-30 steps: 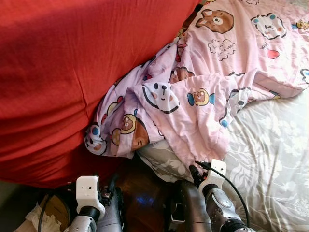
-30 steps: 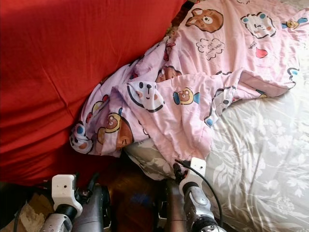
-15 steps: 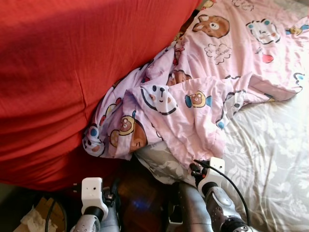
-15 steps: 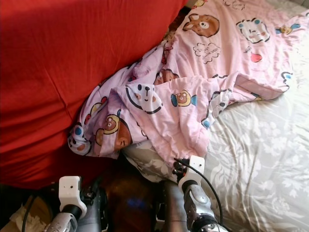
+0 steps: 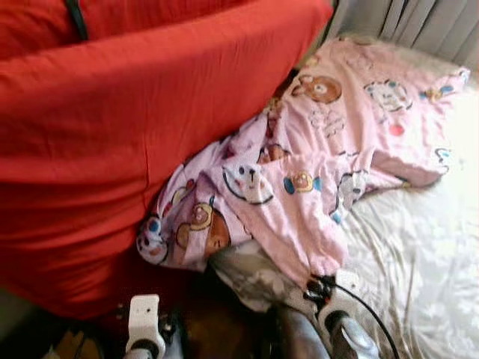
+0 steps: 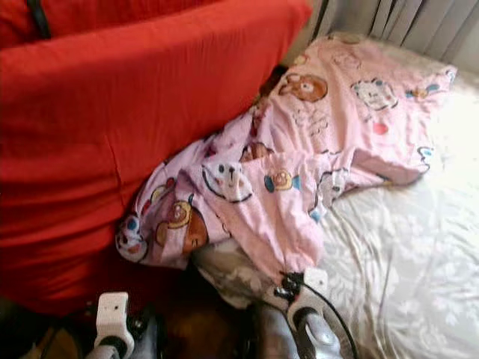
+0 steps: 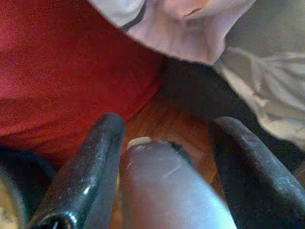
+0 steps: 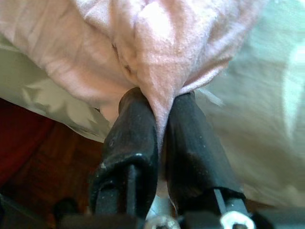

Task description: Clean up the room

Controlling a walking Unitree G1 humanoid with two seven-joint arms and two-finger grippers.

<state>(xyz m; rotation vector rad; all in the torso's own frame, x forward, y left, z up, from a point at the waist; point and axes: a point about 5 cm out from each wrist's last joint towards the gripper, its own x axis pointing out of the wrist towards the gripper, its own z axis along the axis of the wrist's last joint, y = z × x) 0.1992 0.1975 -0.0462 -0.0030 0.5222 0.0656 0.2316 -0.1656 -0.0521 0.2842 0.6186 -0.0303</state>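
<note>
Left gripper (image 7: 164, 138): low over the wooden floor (image 7: 171, 124), fingers spread, holding nothing.
Right gripper (image 8: 162, 129): fingers pinched on the near hem of the pink cartoon blanket (image 5: 314, 172).
Blanket: rumpled across the floral bedsheet (image 5: 419, 254), touching the red cushion (image 5: 135, 127).
Far: curtain (image 5: 426, 22).

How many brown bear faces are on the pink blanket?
3 clear: one near the blanket's far end, one mid-fold, one by the big red cushion. Folds may hide more.

A home bedroom: a bed (image 5: 419, 254) with a cartoon-print blanket (image 5: 322, 164) (bears mostly), curtains (image 5: 419, 22) behind.
</note>
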